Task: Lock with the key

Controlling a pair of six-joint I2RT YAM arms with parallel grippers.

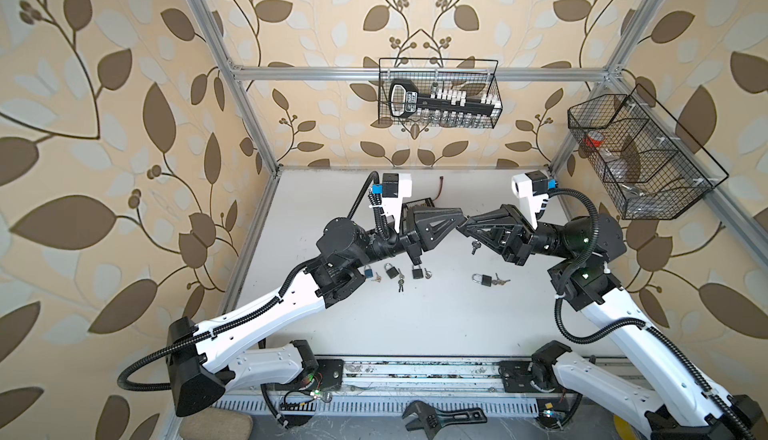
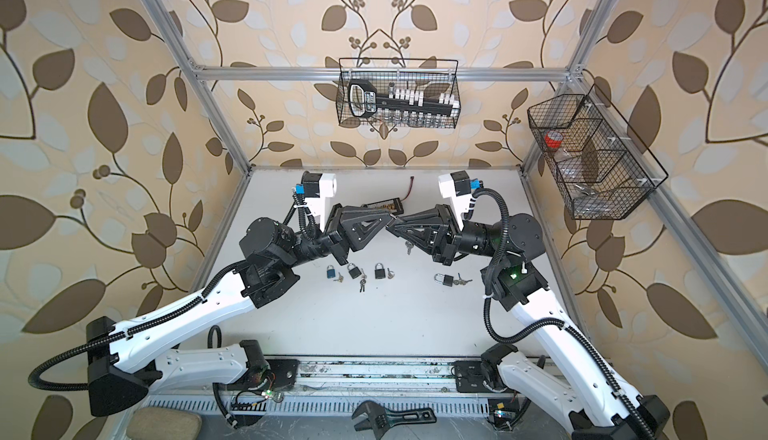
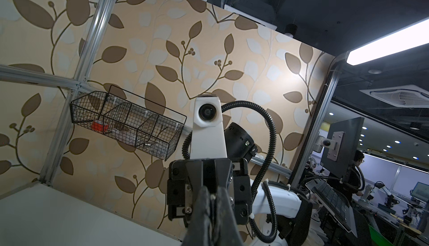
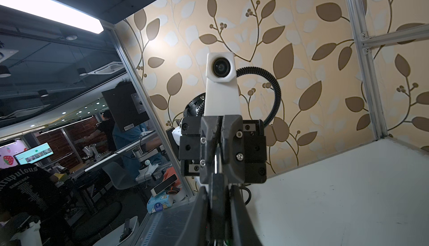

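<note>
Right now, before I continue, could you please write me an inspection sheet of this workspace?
Surface: white table, lightly scuffed.
Job's things: blue padlock, black padlocks, silver-shackle padlock, keys beside each.
Clutter: black flat box with red wire at the back; wrench off the front edge.
Grippers: left gripper shut; right gripper shut on a dark body, seemingly a padlock; key bunch hangs below.
Cables: corrugated hoses loop off both arms, apart from the locks.
Surroundings: two wire baskets on leaf-patterned walls.
</note>
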